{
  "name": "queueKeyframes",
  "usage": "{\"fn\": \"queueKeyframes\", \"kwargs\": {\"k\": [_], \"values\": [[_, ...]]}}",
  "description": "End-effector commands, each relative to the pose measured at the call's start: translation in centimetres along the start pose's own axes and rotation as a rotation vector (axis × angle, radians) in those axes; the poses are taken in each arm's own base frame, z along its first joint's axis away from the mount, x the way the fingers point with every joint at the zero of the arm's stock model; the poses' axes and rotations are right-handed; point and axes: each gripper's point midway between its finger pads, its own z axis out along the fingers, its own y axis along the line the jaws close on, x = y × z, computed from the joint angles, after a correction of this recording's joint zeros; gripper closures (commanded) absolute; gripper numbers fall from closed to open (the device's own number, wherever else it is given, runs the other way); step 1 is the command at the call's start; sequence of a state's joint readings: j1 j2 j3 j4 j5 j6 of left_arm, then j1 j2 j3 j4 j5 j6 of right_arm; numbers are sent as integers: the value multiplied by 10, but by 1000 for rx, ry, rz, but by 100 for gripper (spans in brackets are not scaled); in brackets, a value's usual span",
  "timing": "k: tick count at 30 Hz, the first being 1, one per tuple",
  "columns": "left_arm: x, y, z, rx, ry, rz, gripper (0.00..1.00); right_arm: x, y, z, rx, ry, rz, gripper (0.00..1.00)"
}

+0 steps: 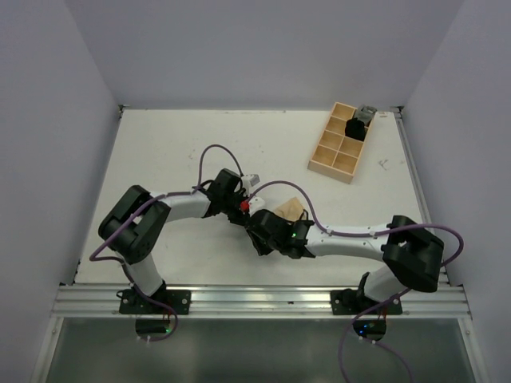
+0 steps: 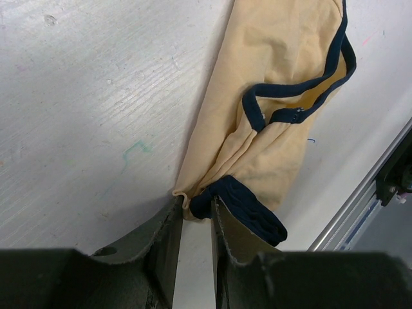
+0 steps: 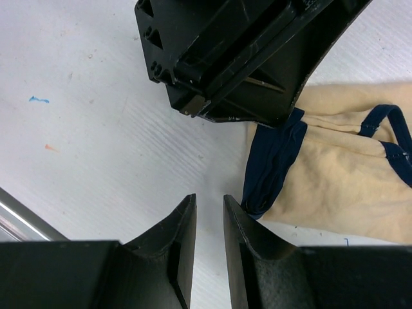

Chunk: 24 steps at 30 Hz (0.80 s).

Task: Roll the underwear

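The underwear [image 2: 283, 77] is tan fabric with dark navy trim, lying crumpled and partly folded on the white table. My left gripper [image 2: 196, 203] is shut on its near corner, with the dark band and a tan fold pinched between the fingertips. From above, the underwear [image 1: 289, 209] shows only as a tan patch behind my right wrist. My right gripper [image 3: 209, 203] stands slightly open over bare table, its right finger just beside the dark band of the underwear [image 3: 335, 180]. Nothing is between its fingers. The left gripper's body [image 3: 238, 58] hangs close above it.
A light wooden compartment tray [image 1: 330, 174] sits at the back right with a dark item [image 1: 355, 128] in one cell. The metal rail [image 2: 360, 199] along the table's near edge lies close to the garment. White walls enclose the table.
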<state>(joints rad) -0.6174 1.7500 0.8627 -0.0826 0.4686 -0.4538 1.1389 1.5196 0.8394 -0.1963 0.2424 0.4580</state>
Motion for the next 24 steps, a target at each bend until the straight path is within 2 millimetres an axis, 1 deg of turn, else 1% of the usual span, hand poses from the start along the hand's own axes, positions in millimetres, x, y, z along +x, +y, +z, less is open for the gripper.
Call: {"fn": "queueKeyframes", "kwargs": {"k": [1,6,11,13,18,21,24], "values": [[42,41,7,-169,126,-47,71,-16,3,0,17,-48,-13,73],[44,43,7,-176,134,-51,72,-4,-4,11,62,3,-24,73],[43,43,6,-181,134,-58,72,-7,-12,12,115,-1,-43,70],[42,42,5,-187,131,-57,72,-15,-16,9,142,-18,-60,69],[41,43,4,-192,137,-57,72,-25,-13,3,123,-46,-64,69],[40,43,5,-195,135,-56,72,-22,-15,4,131,-39,-66,69],[40,43,6,-193,138,-60,72,-16,-16,9,142,-17,-73,69]]}}
